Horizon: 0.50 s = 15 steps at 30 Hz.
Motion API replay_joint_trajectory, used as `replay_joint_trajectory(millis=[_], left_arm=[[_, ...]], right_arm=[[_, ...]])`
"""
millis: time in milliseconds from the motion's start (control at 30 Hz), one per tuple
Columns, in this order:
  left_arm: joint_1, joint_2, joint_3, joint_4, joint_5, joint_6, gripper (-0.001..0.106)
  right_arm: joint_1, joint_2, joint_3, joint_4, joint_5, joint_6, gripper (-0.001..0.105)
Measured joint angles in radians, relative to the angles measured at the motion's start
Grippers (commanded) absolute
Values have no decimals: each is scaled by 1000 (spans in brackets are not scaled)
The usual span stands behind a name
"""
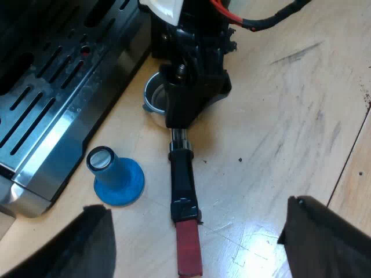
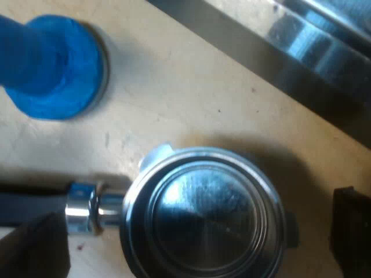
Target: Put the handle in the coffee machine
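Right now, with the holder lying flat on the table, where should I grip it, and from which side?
Probably the dark handle, from above, closing across its width: it lies flat, straight and narrow, with room either side. The round basket is wider and smooth.

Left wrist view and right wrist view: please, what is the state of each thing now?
metal holder: loose, lying on the table, empty inside.
blue tamper: upright on the table, untouched.
left gripper: open, holding nothing.
right gripper: open, straddling the metal holder's round end.
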Motion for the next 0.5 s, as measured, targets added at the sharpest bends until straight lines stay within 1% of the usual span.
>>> replay_joint_trajectory(millis=[33,133,333,500], left_arm=[[0,0,0,0,0,0,63],[0,0,0,0,0,0,63],[0,0,0,0,0,0,63],[0,0,0,0,0,0,63]], right_arm=[[-1,2,0,3,-5,-25,92],[0,3,0,2,-7,-55,92],[0,24,0,2,-21,-78,92],[0,50,0,1,-30,-81,92]])
